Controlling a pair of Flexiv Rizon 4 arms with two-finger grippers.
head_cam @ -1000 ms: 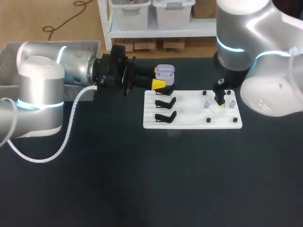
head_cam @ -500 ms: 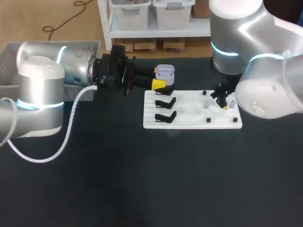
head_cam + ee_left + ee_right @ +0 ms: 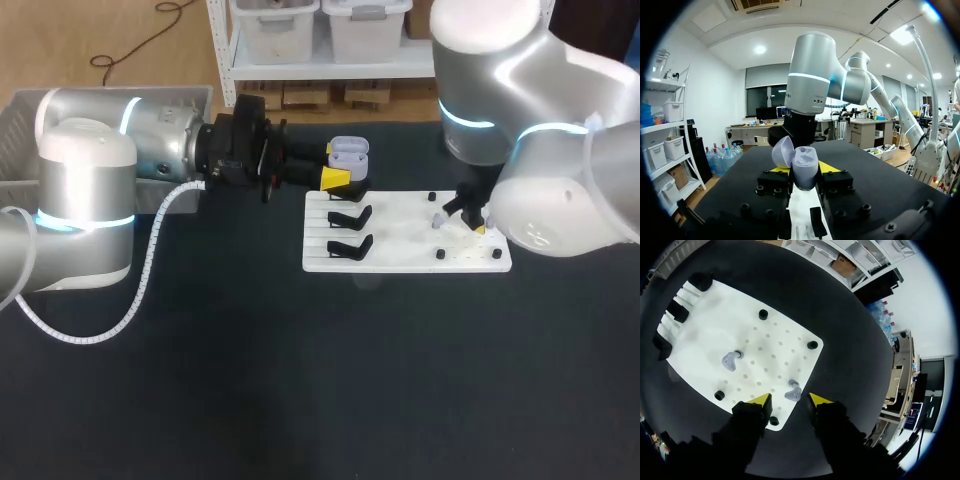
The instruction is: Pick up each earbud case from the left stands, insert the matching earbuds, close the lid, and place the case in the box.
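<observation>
Seen from each wrist: left gripper (image 3: 804, 169) clamps open-lidded earbud case (image 3: 805, 161); right gripper (image 3: 790, 399) gapes over an earbud (image 3: 792, 390) on white board (image 3: 777, 332).

The surface (image 3: 300, 400) looks like matt black cloth. On it lies a white board (image 3: 400, 256) of smooth, matt plastic, dotted with small holes, carrying black plastic stands (image 3: 350, 244). The earbud case (image 3: 805, 159) is smooth lilac plastic with a soft sheen. The earbuds (image 3: 730, 360) look lilac-grey and opaque. The left arm (image 3: 150, 130) and right arm (image 3: 560, 90) have glossy silver-grey shells.
</observation>
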